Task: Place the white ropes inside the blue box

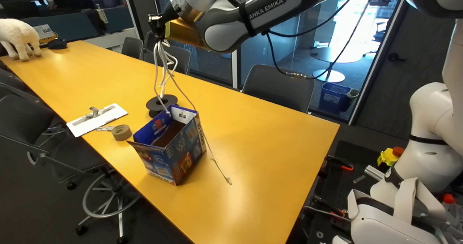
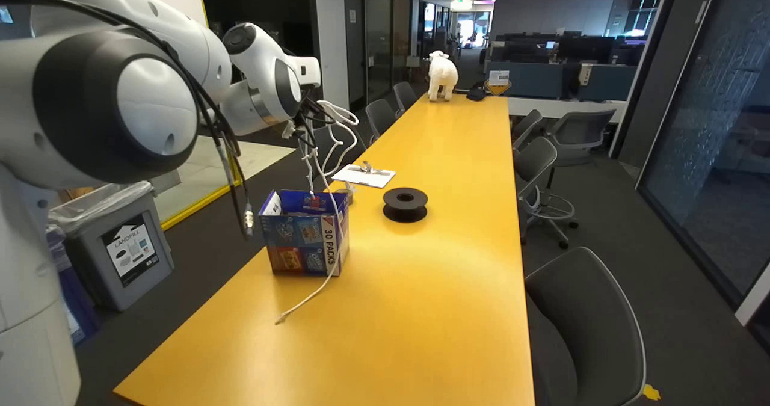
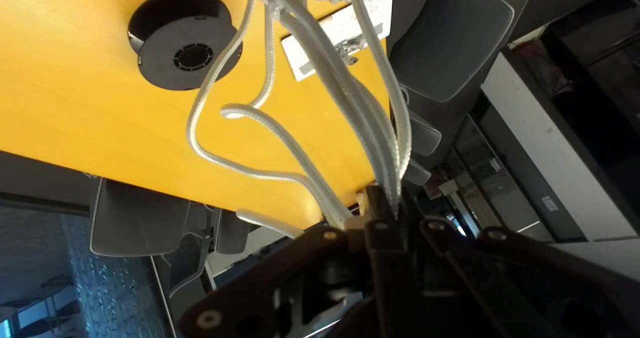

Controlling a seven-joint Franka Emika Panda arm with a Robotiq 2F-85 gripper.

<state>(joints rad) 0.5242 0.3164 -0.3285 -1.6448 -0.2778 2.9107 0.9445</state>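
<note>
While your Robotiq gripper (image 3: 393,204) clamps the white ropes (image 3: 342,85), one strand (image 2: 301,302) trails outside the blue printed cardboard box (image 1: 185,148) onto the yellow table (image 1: 264,161).

On the table (image 2: 421,310) in an exterior view, box (image 2: 304,237) left of spool (image 2: 405,206), clipboard (image 2: 363,178) behind both

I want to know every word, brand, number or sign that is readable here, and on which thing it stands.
"ANKA EMIKA": robot arm; a strap hides the start.
"30 PACKS": box.
"LANDFILL": grey bin.
Too small or blurred: other text on box and grey bin, label on blue bin, sign near toy sheep.
</note>
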